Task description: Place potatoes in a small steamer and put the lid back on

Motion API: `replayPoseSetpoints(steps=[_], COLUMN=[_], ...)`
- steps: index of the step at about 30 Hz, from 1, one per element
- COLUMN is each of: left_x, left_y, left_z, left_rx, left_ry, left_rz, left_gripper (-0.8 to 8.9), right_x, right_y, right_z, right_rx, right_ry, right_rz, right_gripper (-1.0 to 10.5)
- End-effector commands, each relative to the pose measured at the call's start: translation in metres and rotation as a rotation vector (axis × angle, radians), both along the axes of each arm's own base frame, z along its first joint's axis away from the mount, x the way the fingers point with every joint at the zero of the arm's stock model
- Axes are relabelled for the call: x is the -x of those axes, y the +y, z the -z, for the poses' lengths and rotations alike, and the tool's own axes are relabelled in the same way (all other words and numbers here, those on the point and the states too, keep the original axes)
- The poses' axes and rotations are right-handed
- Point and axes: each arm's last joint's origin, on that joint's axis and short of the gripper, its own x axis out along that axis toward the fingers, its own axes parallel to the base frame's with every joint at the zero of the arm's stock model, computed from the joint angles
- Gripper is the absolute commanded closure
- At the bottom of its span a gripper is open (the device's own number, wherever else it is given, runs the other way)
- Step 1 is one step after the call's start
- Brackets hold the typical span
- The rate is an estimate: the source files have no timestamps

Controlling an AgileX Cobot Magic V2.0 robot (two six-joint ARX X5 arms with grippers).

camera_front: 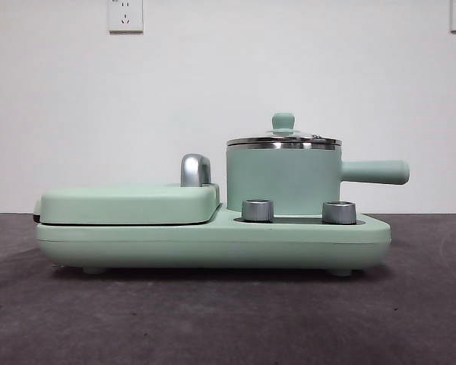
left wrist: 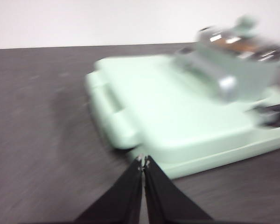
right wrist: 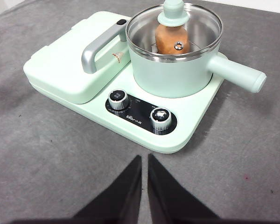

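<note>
The small steamer (camera_front: 283, 181) stands on the right part of the mint-green cooker, its side handle pointing right. It also shows in the right wrist view (right wrist: 177, 70) and blurred in the left wrist view (left wrist: 238, 60). The glass lid (camera_front: 283, 137) sits on its rim, also seen in the right wrist view (right wrist: 175, 28). The orange-brown potato (right wrist: 170, 41) lies inside the pot under the lid. My left gripper (left wrist: 143, 162) is shut and empty, near the cooker's griddle end. My right gripper (right wrist: 144, 158) is shut and empty, in front of the cooker. Neither gripper shows in the front view.
The flat griddle cover (camera_front: 129, 201) with a chrome handle (camera_front: 196, 169) lies on the cooker's left part. Two steel dials (camera_front: 258, 210) sit at the front of the base (camera_front: 213, 243). The cooker stands on a dark grey table (camera_front: 213, 319).
</note>
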Motion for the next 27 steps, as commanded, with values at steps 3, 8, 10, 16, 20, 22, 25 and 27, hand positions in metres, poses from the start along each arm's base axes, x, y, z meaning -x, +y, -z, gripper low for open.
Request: replayPoseSetpoints(steps=[3,8,10,16,20,22,25,27], left_x=[-0.001,-0.003,-0.003,-0.003,-0.003,-0.003,-0.003,-0.003], left_y=[0.007,0.01,0.01,0.01,0.01,0.01,0.01,0.01], left_z=[0.03,0.036,0.035,0.035,0.035,0.035,0.035,0.035], left_rx=[-0.039,-0.053,-0.05,-0.05,-0.05,-0.05,-0.05,-0.05], left_ry=[-0.035,-0.062,-0.069,-0.071,-0.071,-0.071,-0.071,-0.071], left_rz=[-0.246,-0.35,-0.348,-0.347,-0.347,-0.347,-0.347,-0.347], left_gripper=[8.07,8.07,8.07,8.07,8.07,8.07,8.07,8.07], right_x=[0.0,0.0,0.001,0.001,0.001,0.001,0.0,0.003], right_y=[0.001,0.0,0.0,0.0,0.0,0.0,0.0,-0.004], right_z=[-0.002,-0.003,-0.003,-0.003,-0.003,-0.003,-0.003,0.003], right_rx=[-0.012,-0.014,-0.015,-0.015,-0.015,-0.015,0.06,0.143], right_ry=[-0.011,-0.016,-0.017,-0.018,-0.018,-0.018,-0.073,-0.129], right_rz=[-0.003,-0.003,-0.004,-0.003,-0.003,-0.003,-0.028,-0.034], right_gripper=[9.3,9.3,9.3,9.3,9.3,9.3,9.3,9.3])
